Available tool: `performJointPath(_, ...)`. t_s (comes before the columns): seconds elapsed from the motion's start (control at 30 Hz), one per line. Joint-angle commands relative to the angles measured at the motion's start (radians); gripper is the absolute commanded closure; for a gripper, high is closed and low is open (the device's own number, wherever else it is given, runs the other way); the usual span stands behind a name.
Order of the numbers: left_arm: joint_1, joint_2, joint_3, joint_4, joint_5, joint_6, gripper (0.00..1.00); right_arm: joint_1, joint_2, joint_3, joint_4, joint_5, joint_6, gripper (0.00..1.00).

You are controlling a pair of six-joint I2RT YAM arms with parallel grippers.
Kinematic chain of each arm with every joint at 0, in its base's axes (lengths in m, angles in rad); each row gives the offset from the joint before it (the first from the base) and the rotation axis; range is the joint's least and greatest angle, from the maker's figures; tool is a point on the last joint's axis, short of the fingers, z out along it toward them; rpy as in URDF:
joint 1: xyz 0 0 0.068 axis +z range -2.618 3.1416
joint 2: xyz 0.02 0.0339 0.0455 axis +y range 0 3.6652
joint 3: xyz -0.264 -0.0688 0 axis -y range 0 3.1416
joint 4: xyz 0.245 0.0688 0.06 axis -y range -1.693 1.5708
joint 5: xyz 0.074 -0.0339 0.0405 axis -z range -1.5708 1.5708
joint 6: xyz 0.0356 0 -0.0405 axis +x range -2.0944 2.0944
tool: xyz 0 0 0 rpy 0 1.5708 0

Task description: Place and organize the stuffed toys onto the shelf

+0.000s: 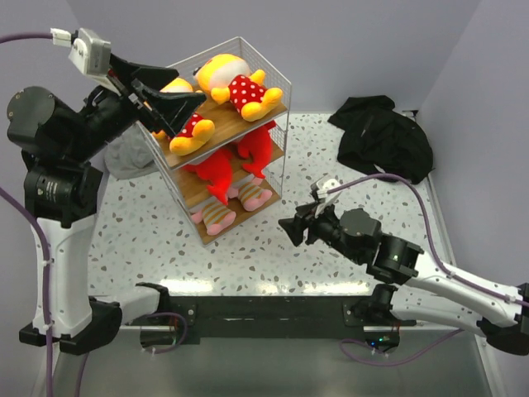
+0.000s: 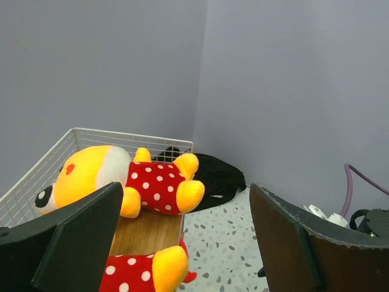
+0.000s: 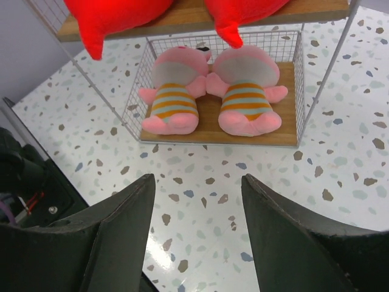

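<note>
**Toys Sitting Shelved, Both Grippers Gaping**

Sitting in pairs on the shelf (image 1: 226, 123) toward the table's (image 1: 157, 248) far edge: yellow dolls (image 1: 235, 83) lying on the top board, red sharks (image 1: 240, 161) on the middle, pink ones (image 3: 209, 91) at the bottom. Hovering by the top board with jaws wide apart, gripping nothing: left gripper (image 2: 185, 191). Hanging low near the bottom board, jaws parted and empty: right gripper (image 3: 197, 179).

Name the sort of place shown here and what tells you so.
Probably a robot test cell, not a home: a left arm and right arm bolted at a speckled table, plain walls boxing it in, and a wire shelf of stuffed toys.
</note>
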Motion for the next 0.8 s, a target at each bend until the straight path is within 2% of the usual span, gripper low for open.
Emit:
performJointPath(0.0,-0.027,-0.060,-0.063,0.008,0.027,0.030,0.11,0.000,-0.059,0.059,-0.091,0.026,0.101,0.38)
performJointPath(0.23,-0.028,-0.231,-0.296,0.068,0.079,-0.039,0.12,0.000,-0.168,0.071,-0.170,0.088,0.139,0.37)
performJointPath(0.4,-0.030,-0.364,-0.492,0.079,0.095,-0.077,0.12,-0.001,-0.252,0.122,-0.239,0.119,0.251,0.35)
performJointPath(0.53,-0.028,-0.465,-0.553,0.073,0.083,-0.102,0.12,0.000,-0.304,0.160,-0.284,0.133,0.256,0.34)
performJointPath(0.77,-0.025,-0.605,-0.643,0.002,0.034,-0.099,0.11,0.001,-0.304,0.213,-0.372,0.161,0.248,0.28)
